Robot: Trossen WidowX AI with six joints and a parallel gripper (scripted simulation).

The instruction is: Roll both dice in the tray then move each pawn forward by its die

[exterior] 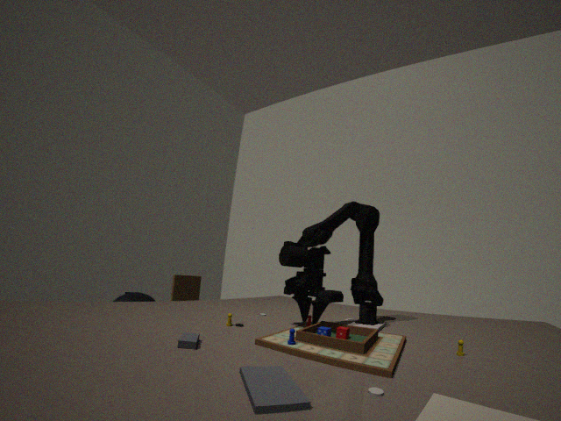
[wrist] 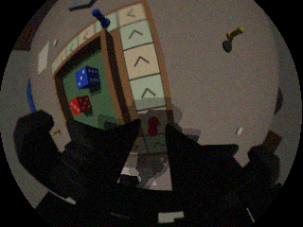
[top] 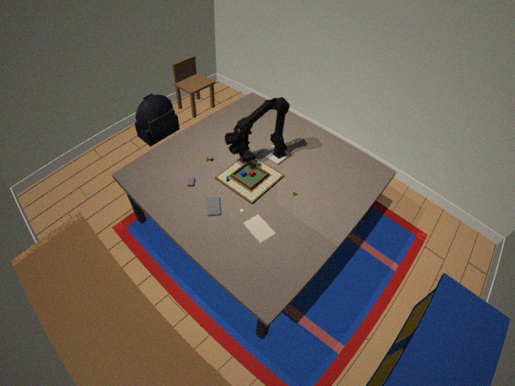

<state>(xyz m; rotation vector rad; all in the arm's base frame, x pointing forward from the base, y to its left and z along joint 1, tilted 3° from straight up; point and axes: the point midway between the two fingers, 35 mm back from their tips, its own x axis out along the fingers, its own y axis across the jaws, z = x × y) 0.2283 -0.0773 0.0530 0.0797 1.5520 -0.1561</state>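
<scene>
Gripper (wrist: 151, 142) stands spread around the red pawn (wrist: 151, 128), low in the wrist frame, pawn resting on the board (wrist: 140, 63). Lift straight up, I judge, without nudging it.

My top view hangs high in a room corner and looks steeply down across the whole surface (top: 315, 215), far off, taking in the floor, the chair (top: 191, 83) and two walls. My exterior view sits low, just above the surface's near edge, facing level toward the arm (exterior: 362, 253) and the wall behind, closer in. The wrist view (a round fisheye) looks down past its own dark fingers, very near the game board (wrist: 142, 57). All three share that board and its tray (top: 239, 178); the chair shows in the first two.
</scene>
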